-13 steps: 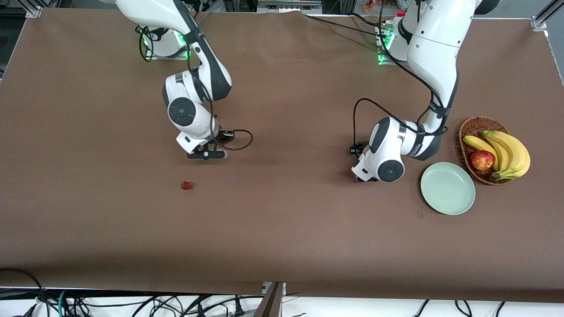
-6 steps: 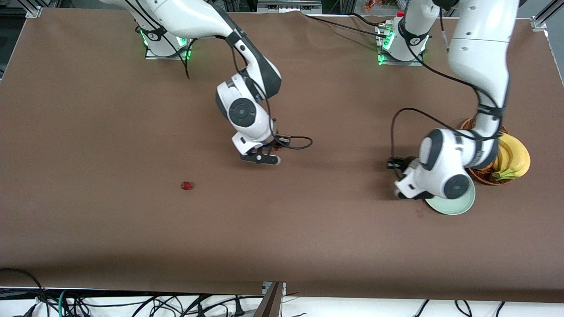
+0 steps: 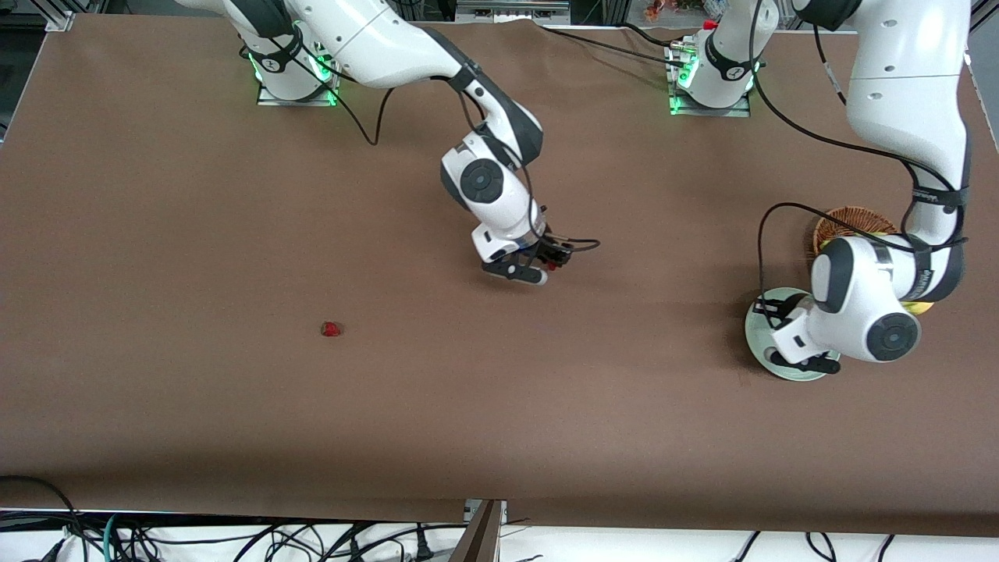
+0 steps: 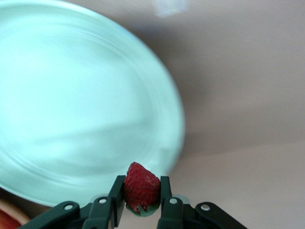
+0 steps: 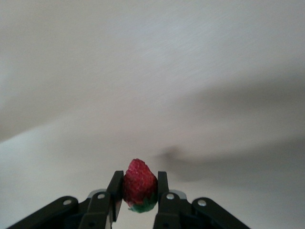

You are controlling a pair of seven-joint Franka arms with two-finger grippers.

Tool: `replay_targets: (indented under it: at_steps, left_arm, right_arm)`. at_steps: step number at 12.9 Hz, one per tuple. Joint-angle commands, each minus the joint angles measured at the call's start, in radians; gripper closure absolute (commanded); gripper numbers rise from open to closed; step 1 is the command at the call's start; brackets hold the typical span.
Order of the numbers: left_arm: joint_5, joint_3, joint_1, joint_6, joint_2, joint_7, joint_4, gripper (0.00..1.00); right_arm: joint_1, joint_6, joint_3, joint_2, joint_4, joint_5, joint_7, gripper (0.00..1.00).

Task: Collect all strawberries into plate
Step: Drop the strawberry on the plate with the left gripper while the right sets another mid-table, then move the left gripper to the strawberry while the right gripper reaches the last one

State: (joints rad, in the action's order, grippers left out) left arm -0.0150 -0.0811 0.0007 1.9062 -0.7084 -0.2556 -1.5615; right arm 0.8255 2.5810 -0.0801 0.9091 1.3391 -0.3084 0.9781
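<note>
Two wrist views alone show each hand (image 4: pixel 142 200) (image 5: pixel 138 196) clamping strawberry (image 4: pixel 141 188) (image 5: pixel 139 185).

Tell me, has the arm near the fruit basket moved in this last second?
Yes. The left gripper, jaws shut on a strawberry, has swung from bare table toward the basket and now hangs over the plate.
</note>
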Motion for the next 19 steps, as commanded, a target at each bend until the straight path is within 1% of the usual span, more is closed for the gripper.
replay_targets:
  at_steps: [1, 2, 3, 4, 5, 6, 7, 8, 9, 10, 11, 12, 14, 15, 16, 17, 19]
  left_arm:
    - [0.041, 0.012, 0.061, 0.063, -0.035, -0.135, 0.012, 0.78]
    - [0.052, 0.011, 0.065, 0.068, -0.039, -0.143, 0.012, 0.78]
    - [0.07, 0.011, 0.071, 0.071, -0.039, -0.143, 0.012, 0.78]
    - [0.088, 0.011, 0.076, 0.077, -0.039, -0.145, 0.012, 0.77]
    - [0.099, 0.011, 0.085, 0.079, -0.042, -0.145, 0.012, 0.76]
    - [0.101, 0.011, 0.087, 0.079, -0.049, -0.146, 0.012, 0.73]
    - [0.102, 0.011, 0.087, 0.091, -0.048, -0.151, 0.014, 0.61]
    - [0.099, 0.012, 0.084, 0.093, -0.04, -0.152, 0.015, 0.03]
    - [0.098, 0.015, 0.091, 0.091, -0.036, -0.163, 0.026, 0.0]
    - [0.087, 0.018, 0.078, 0.077, -0.033, -0.169, 0.055, 0.0]
    - [0.078, 0.023, 0.075, 0.047, -0.03, -0.168, 0.061, 0.0]
    - [0.052, 0.037, 0.068, 0.012, -0.028, -0.157, 0.078, 0.0]
    - [-0.003, 0.052, 0.039, -0.048, -0.025, -0.128, 0.11, 0.0]
    - [-0.035, 0.057, 0.024, -0.052, -0.025, -0.113, 0.112, 0.0]
    - [-0.08, 0.07, 0.007, -0.052, -0.026, -0.094, 0.11, 0.0]
    - [-0.118, 0.083, -0.02, -0.053, -0.028, -0.058, 0.107, 0.0]
    - [-0.129, 0.086, -0.077, -0.055, -0.026, -0.021, 0.103, 0.0]
  right_arm:
    - [0.056, 0.115, -0.001, 0.094, -0.135, -0.015, 0.083, 0.95]
    - [0.076, 0.163, -0.001, 0.117, -0.158, -0.015, 0.111, 0.87]
    - [0.099, 0.189, 0.0, 0.119, -0.159, -0.014, 0.154, 0.86]
    - [0.101, 0.191, 0.0, 0.119, -0.159, -0.012, 0.174, 0.82]
    - [0.1, 0.191, 0.002, 0.117, -0.161, -0.012, 0.172, 0.73]
    - [0.093, 0.192, 0.002, 0.107, -0.161, -0.012, 0.172, 0.59]
    - [0.09, 0.191, 0.002, 0.093, -0.159, -0.014, 0.172, 0.45]
    - [0.086, 0.185, 0.005, 0.079, -0.159, -0.017, 0.169, 0.33]
    - [0.049, 0.17, -0.001, 0.062, -0.155, -0.032, 0.166, 0.32]
    - [0.026, 0.084, -0.003, 0.025, -0.156, -0.037, 0.165, 0.17]
    - [0.002, -0.002, 0.0, -0.004, -0.158, -0.034, 0.157, 0.13]
    - [-0.017, -0.051, 0.0, -0.021, -0.156, -0.034, 0.153, 0.09]
    - [-0.048, -0.152, 0.006, -0.061, -0.156, -0.029, 0.116, 0.09]
    - [-0.058, -0.235, 0.011, -0.09, -0.152, -0.023, 0.053, 0.09]
    - [-0.069, -0.321, 0.037, -0.131, -0.109, -0.021, -0.023, 0.09]
    - [-0.069, -0.4, 0.084, -0.198, -0.034, -0.021, -0.12, 0.09]
    - [-0.069, -0.49, 0.167, -0.303, 0.101, -0.026, -0.342, 0.09]
